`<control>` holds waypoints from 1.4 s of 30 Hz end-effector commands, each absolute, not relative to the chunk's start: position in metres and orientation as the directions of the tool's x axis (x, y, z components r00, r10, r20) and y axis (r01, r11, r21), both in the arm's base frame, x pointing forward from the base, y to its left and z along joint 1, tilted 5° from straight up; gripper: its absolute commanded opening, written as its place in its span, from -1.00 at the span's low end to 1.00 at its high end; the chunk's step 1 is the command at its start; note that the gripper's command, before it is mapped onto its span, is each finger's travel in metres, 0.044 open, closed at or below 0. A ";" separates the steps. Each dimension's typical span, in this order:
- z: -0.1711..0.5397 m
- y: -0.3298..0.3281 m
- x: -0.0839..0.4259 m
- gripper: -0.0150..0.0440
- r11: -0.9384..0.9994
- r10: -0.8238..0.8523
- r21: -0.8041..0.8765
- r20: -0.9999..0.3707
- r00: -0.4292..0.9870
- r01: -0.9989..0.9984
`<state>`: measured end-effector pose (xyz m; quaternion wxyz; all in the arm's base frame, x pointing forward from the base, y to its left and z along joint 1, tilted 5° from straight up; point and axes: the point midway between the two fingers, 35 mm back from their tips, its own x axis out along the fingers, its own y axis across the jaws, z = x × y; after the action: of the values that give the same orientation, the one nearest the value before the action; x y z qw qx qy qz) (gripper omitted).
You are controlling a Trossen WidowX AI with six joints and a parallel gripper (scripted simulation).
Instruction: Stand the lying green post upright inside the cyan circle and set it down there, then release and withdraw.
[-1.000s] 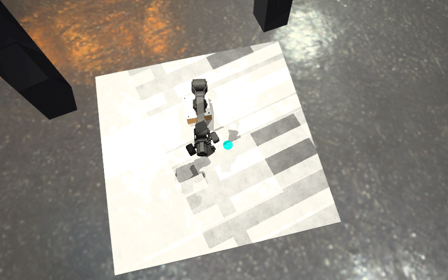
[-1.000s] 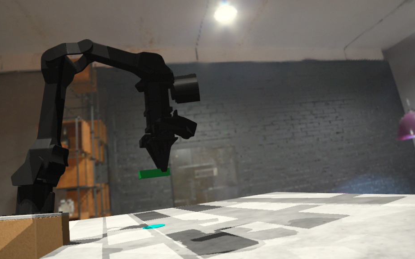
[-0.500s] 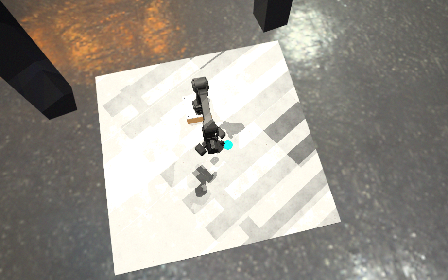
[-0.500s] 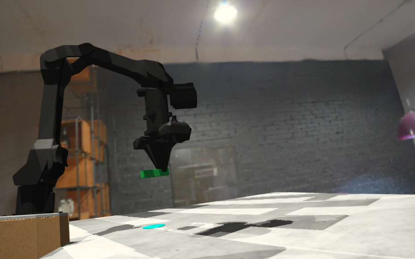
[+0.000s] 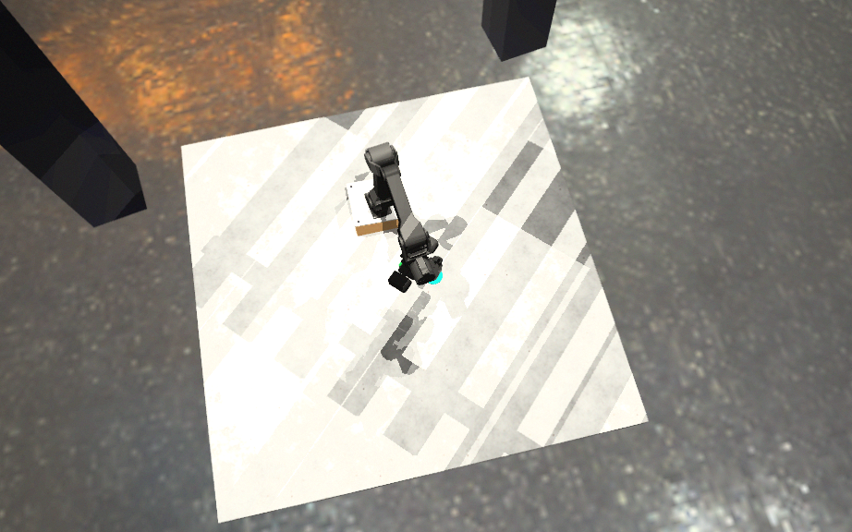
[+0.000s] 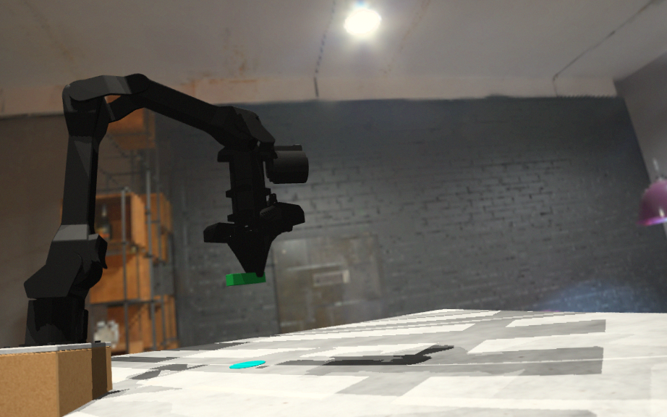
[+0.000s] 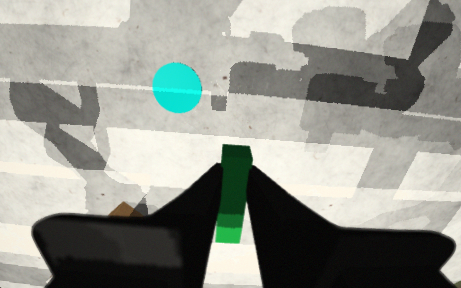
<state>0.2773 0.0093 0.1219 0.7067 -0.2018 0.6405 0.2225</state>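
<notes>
My gripper [image 6: 260,273] [image 7: 234,170] points down and is shut on the green post [image 6: 242,279] [image 7: 235,190] near one of its ends. The post is held high above the table and lies nearly level, its long part reaching back toward the arm's base. In the top view only a speck of the post shows beside the gripper. The cyan circle [image 5: 438,279] [image 6: 247,364] [image 7: 177,88] lies flat on the table, partly hidden by the gripper in the top view. In the wrist view it is ahead and to the left of the post.
The arm's base stands on a brown box [image 5: 376,228] [image 6: 14,378] with a white top. The square pale table [image 5: 270,463] [image 6: 532,394] carries patchy shadows, including the arm's own. Dark blocky columns [image 5: 71,151] [image 5: 518,26] stand beyond the table's edges.
</notes>
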 end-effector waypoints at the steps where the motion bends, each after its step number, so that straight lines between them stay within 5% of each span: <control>1: 0.123 0.020 0.275 -0.42 0.778 0.053 -0.008 -0.995 0.079 -0.628; 23: 0.131 0.078 0.257 -0.42 0.527 0.066 -0.034 -0.995 0.081 -0.849; 42: 0.118 0.083 0.274 -0.42 0.577 0.150 -0.024 -0.979 0.135 -0.816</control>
<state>0.2703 0.0824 0.1208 0.6826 -0.3106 0.5611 0.3504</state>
